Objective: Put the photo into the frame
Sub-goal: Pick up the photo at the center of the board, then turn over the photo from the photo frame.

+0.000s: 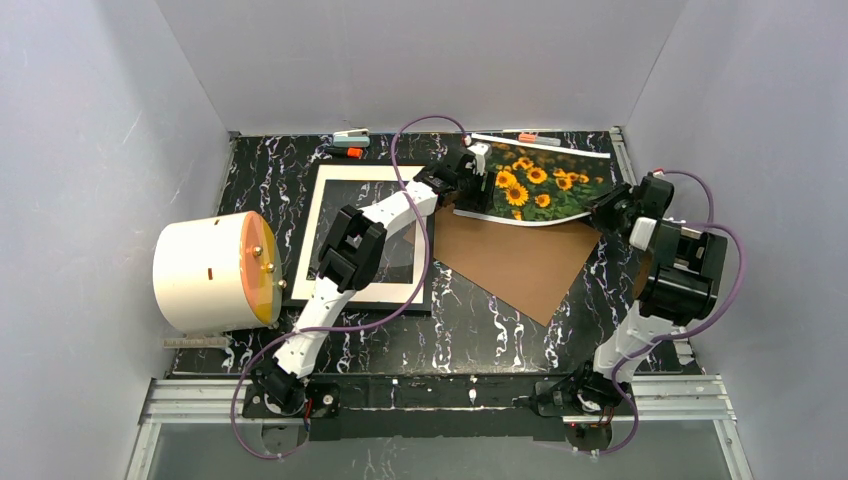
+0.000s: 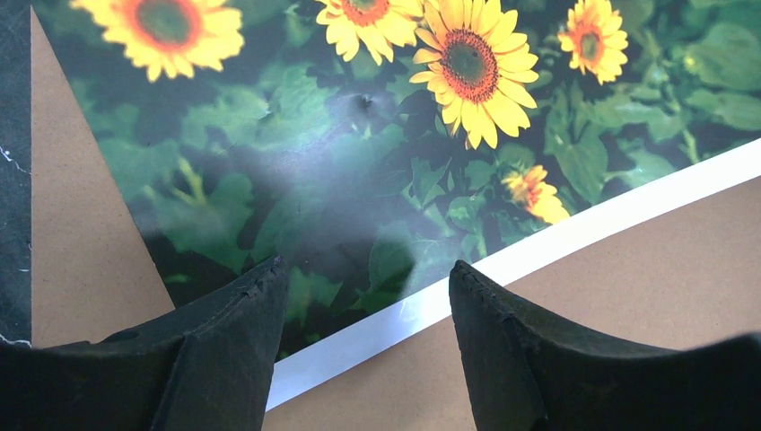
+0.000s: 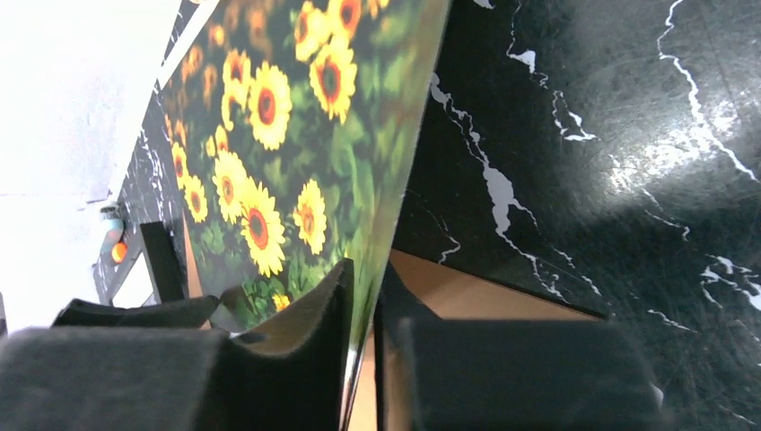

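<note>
The photo (image 1: 545,185), sunflowers on green with a white border, is at the back centre, its right side lifted off the table. My right gripper (image 1: 603,212) is shut on its right edge; in the right wrist view both fingers (image 3: 363,269) pinch the tilted print (image 3: 269,135). My left gripper (image 1: 470,185) is open at the photo's left end. In the left wrist view its fingertips (image 2: 363,269) straddle the white border of the photo (image 2: 359,162) without touching it. The black frame (image 1: 352,296), with a cream mat, lies flat to the left, partly under my left arm.
A brown backing board (image 1: 520,265) lies under and in front of the photo, also showing in the left wrist view (image 2: 628,260). A white cylinder with an orange lid (image 1: 215,272) lies at the left edge. Markers (image 1: 350,152) and clips (image 1: 352,133) lie along the back edge.
</note>
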Robot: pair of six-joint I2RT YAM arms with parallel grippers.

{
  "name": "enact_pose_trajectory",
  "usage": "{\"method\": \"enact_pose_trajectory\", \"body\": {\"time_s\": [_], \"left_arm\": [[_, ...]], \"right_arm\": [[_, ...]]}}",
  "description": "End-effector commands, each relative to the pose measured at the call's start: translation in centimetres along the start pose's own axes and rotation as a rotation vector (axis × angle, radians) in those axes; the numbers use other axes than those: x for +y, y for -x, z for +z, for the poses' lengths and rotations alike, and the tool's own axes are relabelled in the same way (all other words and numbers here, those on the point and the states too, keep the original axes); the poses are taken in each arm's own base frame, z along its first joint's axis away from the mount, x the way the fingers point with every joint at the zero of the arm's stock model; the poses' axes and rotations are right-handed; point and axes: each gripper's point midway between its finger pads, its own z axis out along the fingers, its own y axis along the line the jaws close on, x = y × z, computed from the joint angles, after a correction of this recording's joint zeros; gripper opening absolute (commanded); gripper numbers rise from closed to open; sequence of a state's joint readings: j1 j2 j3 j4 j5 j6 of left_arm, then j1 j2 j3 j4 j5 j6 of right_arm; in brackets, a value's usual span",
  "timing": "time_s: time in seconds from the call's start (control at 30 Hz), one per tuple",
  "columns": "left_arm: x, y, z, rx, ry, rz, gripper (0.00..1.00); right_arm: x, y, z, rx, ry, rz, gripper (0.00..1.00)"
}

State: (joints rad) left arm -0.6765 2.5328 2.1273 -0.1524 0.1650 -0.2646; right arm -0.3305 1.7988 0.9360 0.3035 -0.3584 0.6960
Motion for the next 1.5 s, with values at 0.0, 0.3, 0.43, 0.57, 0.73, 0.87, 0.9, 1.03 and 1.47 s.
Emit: {"method": "enact_pose_trajectory", "body": {"time_s": [0.0, 0.3, 0.43, 0.57, 0.73, 0.87, 0.9, 1.03, 1.47], "left_arm": [[0.7, -3.5, -0.7, 0.141, 0.051, -0.006, 0.65], [-2.9, 4.9, -7.2, -0.023, -0.014, 0.081, 0.78], [-5.1, 6.8, -9.6, -0.076, -0.078, 0.162, 0.83], [-8.6, 7.5, -12.0, -0.116, -0.165, 0.316, 0.84], [-16.6, 6.3, -15.3, -0.218, -0.314, 0.629, 0.86], [-20.7, 3.5, -15.3, -0.256, -0.288, 0.8, 0.87], [-21.0, 2.8, -14.8, -0.254, -0.268, 0.82, 0.87], [-21.3, 2.6, -13.4, -0.31, -0.105, 0.919, 0.84], [-21.9, 1.9, -11.3, -0.339, -0.047, 0.912, 0.72]], "right_arm": [[2.2, 2.1, -0.4, -0.048, -0.011, -0.003, 0.15], [3.4, 2.8, -4.7, -0.056, -0.149, 0.028, 0.01], [4.6, 3.3, -7.4, -0.05, -0.218, 0.054, 0.01], [6.3, 4.3, -10.3, -0.052, -0.266, 0.094, 0.01], [8.0, 4.1, -13.4, -0.013, -0.303, 0.134, 0.01], [9.5, 3.6, -15.7, 0.002, -0.287, 0.149, 0.01], [9.8, 3.5, -16.3, 0.004, -0.284, 0.15, 0.01], [10.6, 2.7, -18.1, 0.015, -0.266, 0.159, 0.01], [12.9, 2.0, -21.0, 0.023, -0.192, 0.134, 0.01]]}}
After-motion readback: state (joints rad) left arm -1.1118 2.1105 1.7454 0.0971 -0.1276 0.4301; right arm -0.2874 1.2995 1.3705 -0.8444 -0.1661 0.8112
